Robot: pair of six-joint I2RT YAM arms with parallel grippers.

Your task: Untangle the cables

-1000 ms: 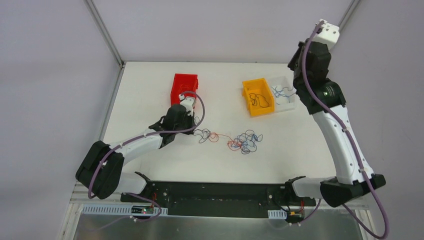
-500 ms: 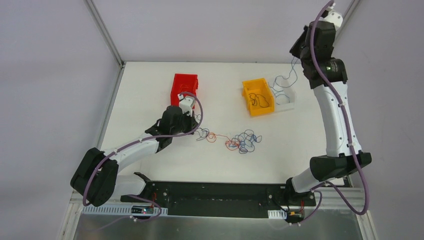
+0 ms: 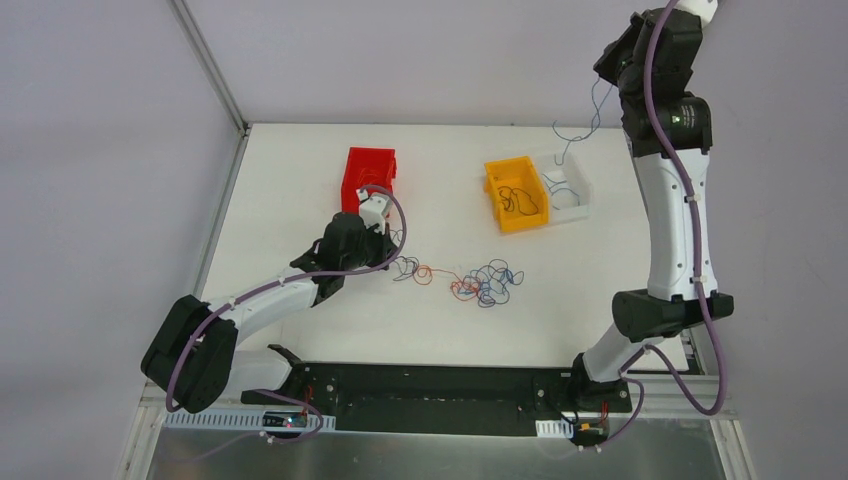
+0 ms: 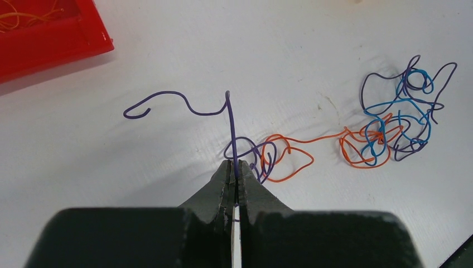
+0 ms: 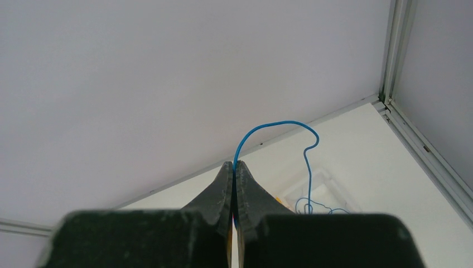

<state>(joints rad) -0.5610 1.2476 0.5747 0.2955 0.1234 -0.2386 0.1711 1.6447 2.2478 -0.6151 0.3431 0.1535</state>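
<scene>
The cables [image 3: 488, 283] lie as a tangle of blue, orange and dark purple wires mid-table, at the right in the left wrist view [image 4: 399, 120]. An orange strand [image 4: 290, 151] runs from the tangle towards my left gripper [image 4: 235, 163], which is low over the table and shut on a purple wire [image 4: 187, 106] curling away to the left. From above, that gripper [image 3: 388, 240] sits just left of the strands. My right gripper [image 5: 234, 164] is raised high at the back right [image 3: 606, 72], shut on a thin blue wire [image 5: 279, 125] that hangs down into the clear tray [image 3: 572, 192].
A red bin [image 3: 368, 172] stands behind the left gripper and holds orange wire [image 4: 33, 17]. A yellow bin [image 3: 492, 185] with a dark wire sits next to the clear tray [image 5: 326, 181]. Metal frame posts rise at the back corners.
The right arm has swung up and back, drawing the blue wire up out of the clear tray. The left gripper shifted slightly with its purple wire, then held still.
</scene>
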